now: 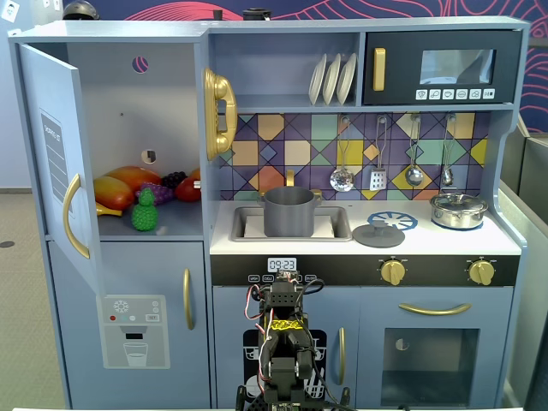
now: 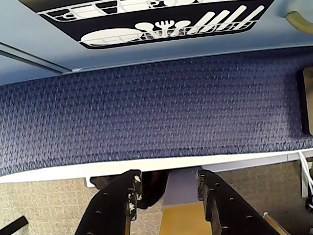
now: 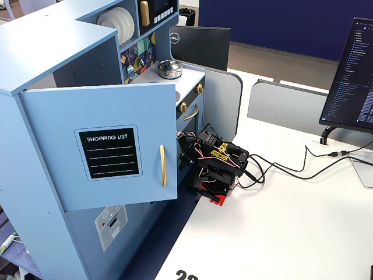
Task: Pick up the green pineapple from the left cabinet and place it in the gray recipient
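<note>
The green pineapple (image 1: 144, 211) stands upright at the front of the shelf in the left cabinet (image 1: 128, 103), whose door (image 1: 56, 163) is swung open. The gray recipient (image 1: 288, 211) sits in the sink in the middle of the counter. My arm (image 1: 285, 330) is folded low in front of the kitchen, far below both; it also shows in the other fixed view (image 3: 218, 162). In the wrist view my gripper (image 2: 168, 178) points down at the blue carpet and the table edge, jaws apart and empty. The pineapple is hidden in that fixed view and the wrist view.
A banana (image 1: 111, 195), an orange fruit (image 1: 133, 177), purple grapes (image 1: 164, 186) and a red fruit (image 1: 188, 188) lie behind the pineapple. A gray lid (image 1: 378, 233) and a silver pot (image 1: 458, 210) stand on the counter. The open door (image 3: 111, 146) juts out beside the arm. Cables (image 3: 280, 169) cross the white table.
</note>
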